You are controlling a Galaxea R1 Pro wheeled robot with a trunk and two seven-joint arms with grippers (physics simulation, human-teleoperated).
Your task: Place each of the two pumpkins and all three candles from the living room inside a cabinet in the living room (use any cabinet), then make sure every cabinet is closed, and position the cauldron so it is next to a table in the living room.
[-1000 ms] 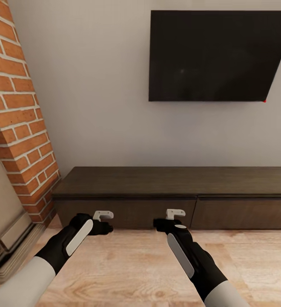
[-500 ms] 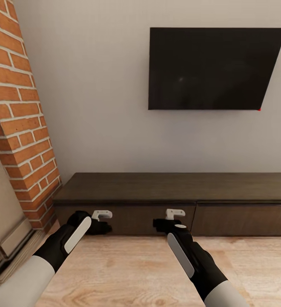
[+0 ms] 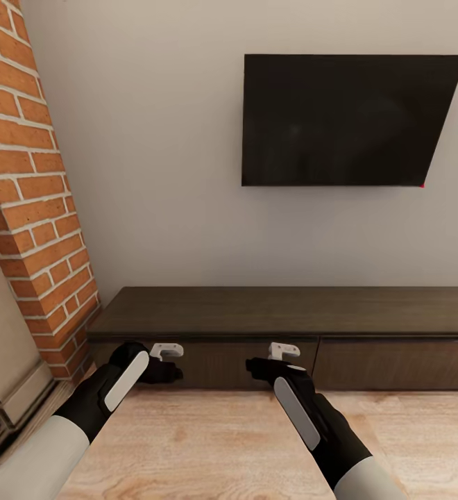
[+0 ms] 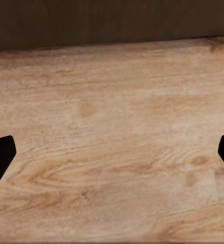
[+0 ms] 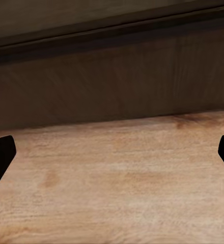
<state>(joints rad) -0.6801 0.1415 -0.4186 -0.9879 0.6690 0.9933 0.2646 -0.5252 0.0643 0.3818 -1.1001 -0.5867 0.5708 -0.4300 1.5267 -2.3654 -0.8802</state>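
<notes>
You face a plain pale grey wall [image 3: 159, 173] that fills most of the frame. A dark flat screen [image 3: 347, 119] hangs on it at the upper right, with a tiny red light at its lower right corner. Down the left edge runs a red brick column [image 3: 28, 201] with pale mortar. Across the bottom lies a light wooden floor [image 3: 215, 451] with visible grain, evenly lit and free of hard shadows.

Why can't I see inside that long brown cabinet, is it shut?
Shut. Both wide fronts of the cabinet sit flush under its top, with no gap or door swung out.
</notes>
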